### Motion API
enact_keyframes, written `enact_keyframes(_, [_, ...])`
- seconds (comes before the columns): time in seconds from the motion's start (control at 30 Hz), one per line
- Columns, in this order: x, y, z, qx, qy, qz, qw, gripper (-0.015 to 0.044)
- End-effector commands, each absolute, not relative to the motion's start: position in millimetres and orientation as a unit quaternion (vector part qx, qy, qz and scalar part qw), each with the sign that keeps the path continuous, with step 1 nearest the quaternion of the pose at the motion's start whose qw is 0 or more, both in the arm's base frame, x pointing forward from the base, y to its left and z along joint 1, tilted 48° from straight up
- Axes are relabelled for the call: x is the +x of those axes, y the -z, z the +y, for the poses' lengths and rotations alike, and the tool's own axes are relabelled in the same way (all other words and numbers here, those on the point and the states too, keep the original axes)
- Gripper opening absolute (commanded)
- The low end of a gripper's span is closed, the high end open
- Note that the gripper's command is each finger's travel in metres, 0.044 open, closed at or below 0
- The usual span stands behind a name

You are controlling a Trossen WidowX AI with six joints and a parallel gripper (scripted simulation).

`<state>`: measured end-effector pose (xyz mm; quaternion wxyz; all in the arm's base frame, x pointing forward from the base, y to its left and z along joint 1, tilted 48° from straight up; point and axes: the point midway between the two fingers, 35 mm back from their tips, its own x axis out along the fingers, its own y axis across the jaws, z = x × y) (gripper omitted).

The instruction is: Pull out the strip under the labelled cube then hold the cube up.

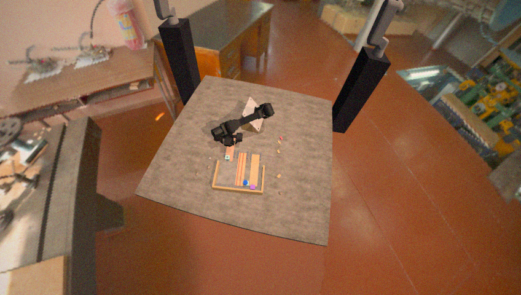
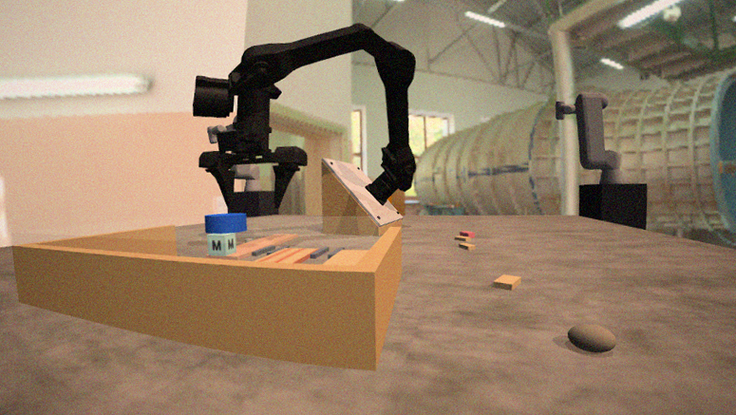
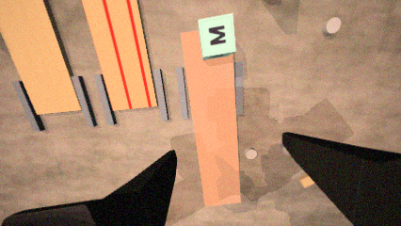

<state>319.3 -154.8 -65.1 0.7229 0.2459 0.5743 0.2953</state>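
The plain orange strip point(image 1: 229, 153) point(image 3: 214, 122) appears to have been drawn well out past the frame point(image 1: 237, 189) point(image 2: 197, 300), with the labelled cube point(image 1: 227, 157) point(image 2: 221, 245) point(image 3: 216, 36) still carried near its far end; the fingers point(image 1: 233, 139) point(image 2: 253, 210) are spread wide, gripping nothing. The cube's grasp and lift are left to be done. All is supported by a mottled grey-brown table point(image 1: 292, 204) point(image 2: 465, 374) point(image 3: 94, 160), set above a reddish workshop floor point(image 1: 402, 219)

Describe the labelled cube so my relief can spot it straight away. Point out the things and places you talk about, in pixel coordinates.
Find the low wooden frame point(image 1: 237, 189) point(image 2: 197, 303), open on the robot's side. An orange strip point(image 1: 230, 151) point(image 3: 214, 127) sticks out toward the robot arm. The small mint-green cube point(image 1: 227, 157) point(image 2: 221, 244) point(image 3: 216, 36) sits on that strip, marked with a black M, unlike the purple block point(image 1: 252, 187) nearby.
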Motion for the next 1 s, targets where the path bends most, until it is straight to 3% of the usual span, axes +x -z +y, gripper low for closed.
enact_keyframes(0.0, [334, 64, -155, 0.252, -0.297, 0.576, 0.718, 0.0440])
enact_keyframes(0.63, [409, 51, -159, 0.252, -0.297, 0.575, 0.720, 0.0440])
enact_keyframes(0.87, [411, 57, -153, 0.252, -0.297, 0.575, 0.720, 0.0256])
enact_keyframes(0.97, [412, 61, -149, 0.252, -0.297, 0.575, 0.720, 0.0250])
